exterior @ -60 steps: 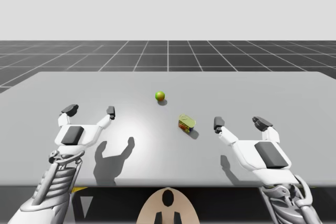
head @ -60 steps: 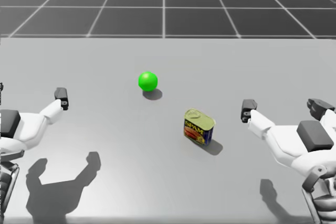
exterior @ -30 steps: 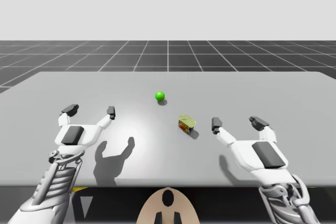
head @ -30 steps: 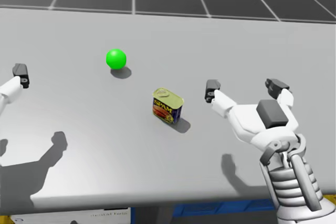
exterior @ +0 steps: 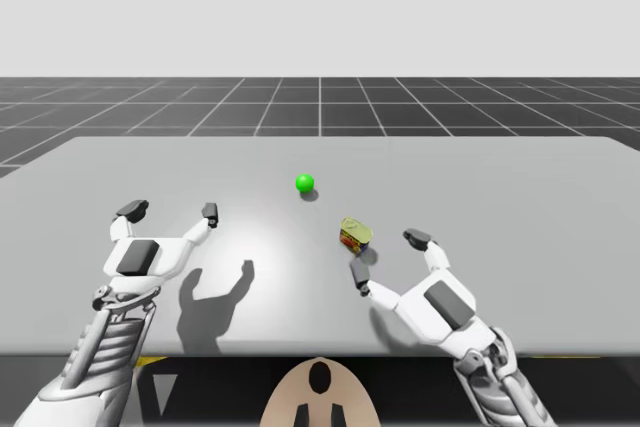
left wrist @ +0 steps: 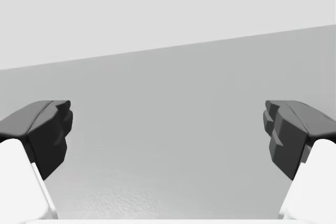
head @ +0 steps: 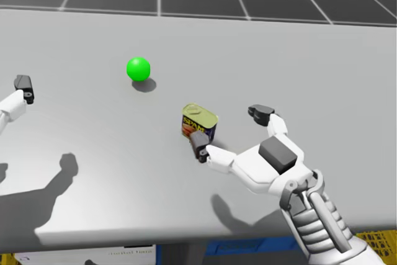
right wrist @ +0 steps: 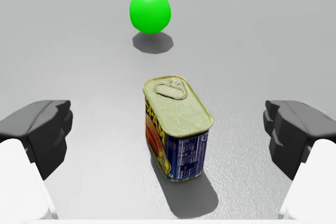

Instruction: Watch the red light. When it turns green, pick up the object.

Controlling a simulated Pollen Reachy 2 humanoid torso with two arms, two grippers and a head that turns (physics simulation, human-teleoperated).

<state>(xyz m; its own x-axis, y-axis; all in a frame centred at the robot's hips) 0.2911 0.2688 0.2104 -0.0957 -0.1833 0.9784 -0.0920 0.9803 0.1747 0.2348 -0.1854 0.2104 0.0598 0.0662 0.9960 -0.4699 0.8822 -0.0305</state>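
The light is a green ball (exterior: 305, 183) (head: 138, 68) on the grey table (exterior: 500, 177), seen beyond the can in the right wrist view (right wrist: 150, 11). A small rectangular can (exterior: 355, 235) (head: 199, 122) (right wrist: 177, 129) with blue and red sides and a gold lid stands upright near the table's middle. My right gripper (exterior: 389, 257) (head: 229, 128) (right wrist: 168, 135) is open just before the can, which stands between the lines of its two fingers with a gap on each side. My left gripper (exterior: 171, 211) (left wrist: 168, 135) hangs open over bare table at the left.
One black fingertip (head: 23, 85) of my left gripper shows at the edge of the head view. The table's near edge (head: 186, 234) runs close under my right forearm. The arms cast shadows (exterior: 215, 297) on the tabletop.
My right arm has swung left and inward, bringing its open gripper up to the can. My head turned down and right a second ago. The left arm has stayed put.
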